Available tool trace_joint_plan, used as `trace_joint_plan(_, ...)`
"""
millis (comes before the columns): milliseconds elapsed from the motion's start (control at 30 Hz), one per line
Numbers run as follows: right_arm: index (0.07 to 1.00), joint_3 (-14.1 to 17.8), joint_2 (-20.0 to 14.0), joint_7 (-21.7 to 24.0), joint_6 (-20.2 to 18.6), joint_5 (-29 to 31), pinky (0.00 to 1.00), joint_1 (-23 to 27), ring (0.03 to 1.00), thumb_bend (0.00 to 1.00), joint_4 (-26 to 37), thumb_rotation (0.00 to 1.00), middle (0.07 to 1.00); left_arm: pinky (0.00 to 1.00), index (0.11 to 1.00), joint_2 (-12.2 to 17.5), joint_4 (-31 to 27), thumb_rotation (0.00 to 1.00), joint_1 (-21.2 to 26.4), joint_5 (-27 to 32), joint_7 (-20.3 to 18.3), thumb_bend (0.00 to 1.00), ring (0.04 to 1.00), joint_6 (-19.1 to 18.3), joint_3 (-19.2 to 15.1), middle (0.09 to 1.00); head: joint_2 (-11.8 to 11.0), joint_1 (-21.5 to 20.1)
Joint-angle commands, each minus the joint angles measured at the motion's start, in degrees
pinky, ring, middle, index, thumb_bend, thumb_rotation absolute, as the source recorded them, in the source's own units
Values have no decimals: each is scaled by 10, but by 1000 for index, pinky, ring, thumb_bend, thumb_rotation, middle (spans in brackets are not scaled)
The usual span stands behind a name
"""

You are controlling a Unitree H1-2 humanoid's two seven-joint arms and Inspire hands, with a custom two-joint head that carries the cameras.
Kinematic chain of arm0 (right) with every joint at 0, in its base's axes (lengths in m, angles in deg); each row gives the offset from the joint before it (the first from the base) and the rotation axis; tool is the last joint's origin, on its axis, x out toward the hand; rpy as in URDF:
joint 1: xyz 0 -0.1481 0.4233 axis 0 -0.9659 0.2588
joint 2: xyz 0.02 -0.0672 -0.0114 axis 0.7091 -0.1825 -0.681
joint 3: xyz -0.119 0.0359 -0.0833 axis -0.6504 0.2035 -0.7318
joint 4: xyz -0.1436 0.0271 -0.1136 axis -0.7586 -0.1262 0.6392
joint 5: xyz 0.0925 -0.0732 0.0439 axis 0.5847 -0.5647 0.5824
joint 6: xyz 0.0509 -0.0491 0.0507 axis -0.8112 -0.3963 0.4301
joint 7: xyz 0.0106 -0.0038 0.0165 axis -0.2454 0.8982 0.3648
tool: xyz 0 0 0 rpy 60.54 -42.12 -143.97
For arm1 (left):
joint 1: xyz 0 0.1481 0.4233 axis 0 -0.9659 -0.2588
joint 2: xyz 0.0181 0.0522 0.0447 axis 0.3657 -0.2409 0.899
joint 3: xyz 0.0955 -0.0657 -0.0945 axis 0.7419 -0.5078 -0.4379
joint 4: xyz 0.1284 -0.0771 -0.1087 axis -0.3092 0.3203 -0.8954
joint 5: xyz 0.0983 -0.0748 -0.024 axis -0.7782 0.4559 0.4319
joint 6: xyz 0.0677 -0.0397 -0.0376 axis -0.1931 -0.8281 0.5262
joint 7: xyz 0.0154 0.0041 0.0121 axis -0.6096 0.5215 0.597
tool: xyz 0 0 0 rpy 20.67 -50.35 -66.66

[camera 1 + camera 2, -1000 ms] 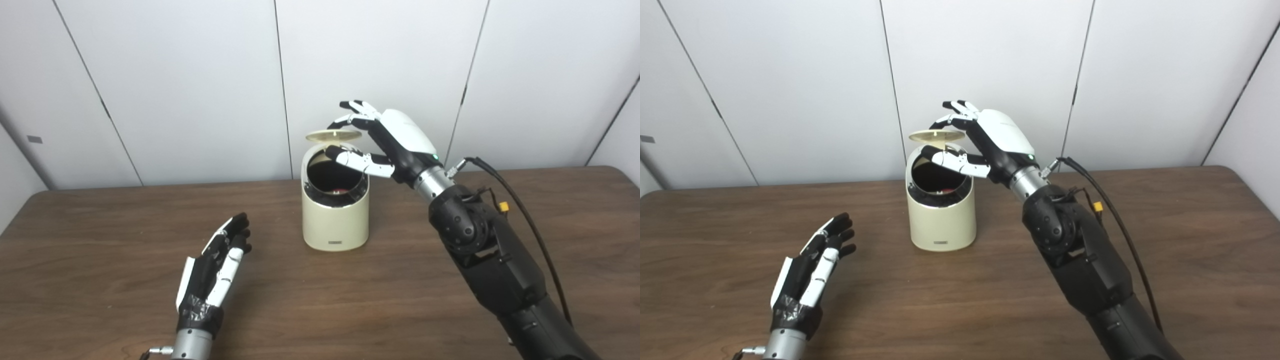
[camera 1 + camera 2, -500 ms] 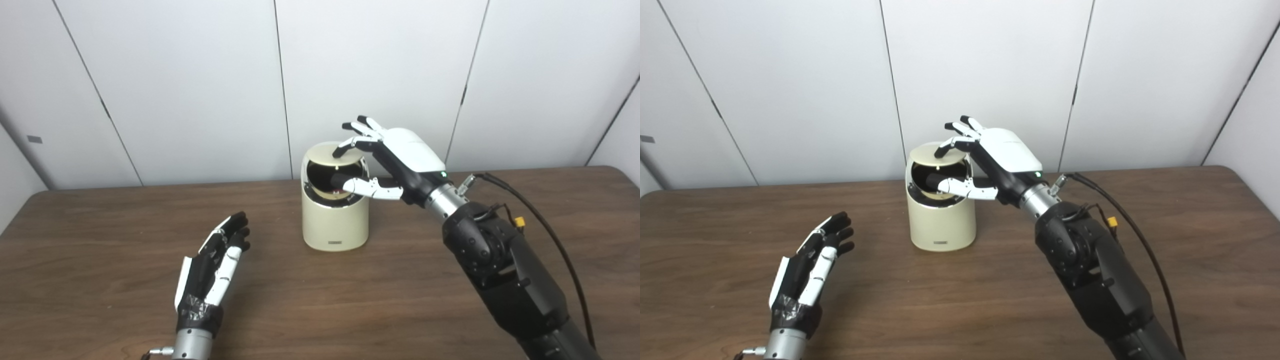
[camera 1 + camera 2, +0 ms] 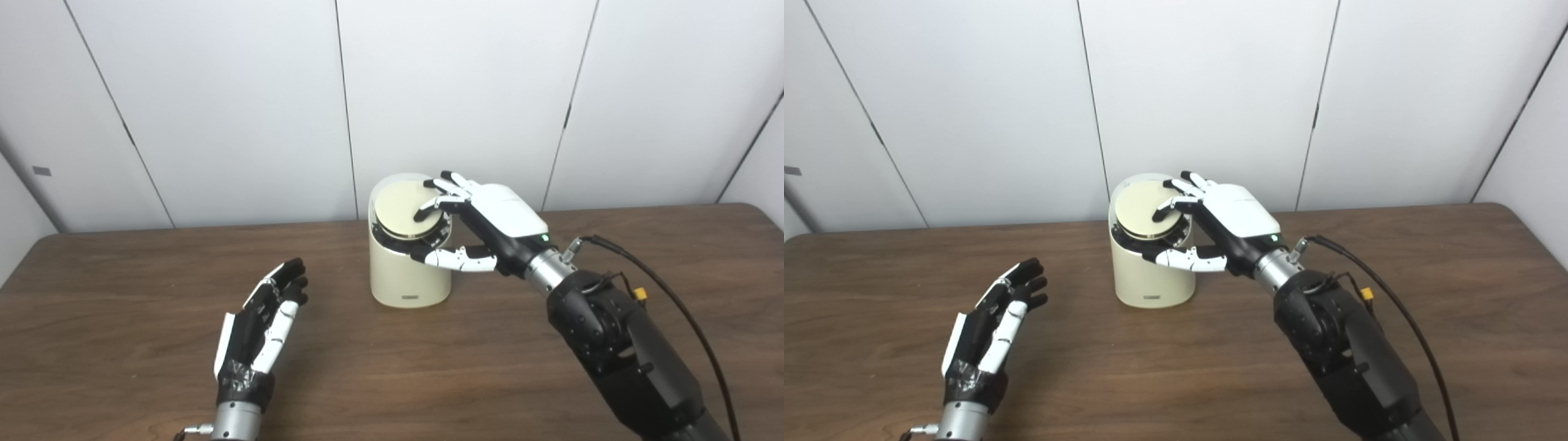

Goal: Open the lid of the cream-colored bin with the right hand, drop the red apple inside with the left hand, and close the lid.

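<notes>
text: none legible | bin (image 3: 409,278) front: small dark label, too small to read

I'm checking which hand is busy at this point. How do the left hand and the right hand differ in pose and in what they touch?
The right hand is raised at the cream-colored bin, its fingers resting on the lid; the left hand is low over the table, apart from the bin. The right hand faces palm down; the left is turned on edge. Neither holds anything, and both have their fingers apart.

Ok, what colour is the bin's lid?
The lid is cream, pale yellowish like the bin body. Right eye view shows it best.
</notes>
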Motion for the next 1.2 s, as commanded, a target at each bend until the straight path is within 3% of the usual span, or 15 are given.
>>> trace_joint_plan(0,693,-7,0,-4,20,-12,974,16,987,489,4,893,936,809,830,-3,-22,583,17,0,3,519,843,11,1,851,1,-1)
trace_joint_plan(167,704,-24,-4,8,18,-36,996,12,998,519,3,963,950,810,834,-1,-20,578,17,0,2,515,851,14,2,860,3,-2)
trace_joint_plan(433,695,-68,-10,-2,41,-98,978,10,992,515,-7,960,945,821,834,-3,-21,575,18,7,-1,505,861,15,3,868,4,1)
trace_joint_plan(700,693,-100,-31,30,34,-165,1000,21,1000,512,2,962,973,821,827,-4,-27,583,18,5,-1,497,874,14,7,877,7,3)
trace_joint_plan(900,715,-87,-28,16,37,-146,995,16,1000,519,1,949,969,811,823,-4,-27,577,17,4,0,497,865,16,7,871,8,6)
trace_joint_plan(1167,825,-10,-8,-4,13,-70,967,-6,995,509,59,959,949,814,819,-7,-35,570,15,4,2,505,861,11,9,864,8,9)
